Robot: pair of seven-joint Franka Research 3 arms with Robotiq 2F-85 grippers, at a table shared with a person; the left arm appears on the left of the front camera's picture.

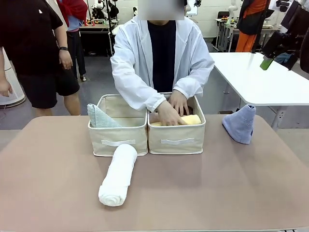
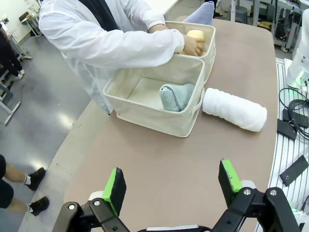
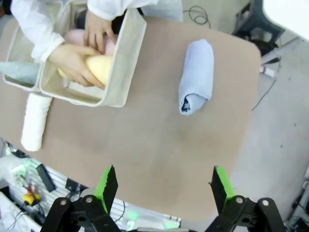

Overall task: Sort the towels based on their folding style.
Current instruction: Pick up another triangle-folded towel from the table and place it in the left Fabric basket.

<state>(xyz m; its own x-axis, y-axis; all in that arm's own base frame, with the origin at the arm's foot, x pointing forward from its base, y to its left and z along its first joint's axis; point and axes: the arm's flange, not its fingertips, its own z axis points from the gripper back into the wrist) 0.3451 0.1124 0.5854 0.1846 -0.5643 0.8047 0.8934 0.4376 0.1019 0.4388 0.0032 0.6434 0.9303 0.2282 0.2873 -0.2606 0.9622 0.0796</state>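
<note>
- Bench (image 1: 48, 183): brown top that carries two bins and the loose towels.
- Person (image 1: 130, 63): in a white coat at the far side, reaching with both of the person's hands (image 1: 169, 115) into the right bin.
- Left bin (image 1: 118, 140) and right bin (image 1: 176, 140): cream fabric, touching side by side at the middle of the bench.
- White towel (image 1: 118, 176): a roll lying on the bench just in front of the left bin, one end near the bin's front wall.
- Blue towel (image 1: 240, 123): on the bench to the right of the bins, well apart from them.
- Mint towel (image 1: 99, 117): a pointed fold inside the left bin, at its left wall.
- Yellow towel (image 1: 190, 120): a roll inside the right bin, under the person's palm.
- Pink towel (image 3: 75, 37): inside the right bin beside the yellow one, largely hidden.
- Left robot hand (image 2: 172, 182): fingers wide apart, holding nothing, above bare bench.
- Right robot hand (image 3: 163, 186): fingers wide apart, holding nothing, above the bench edge.
</note>
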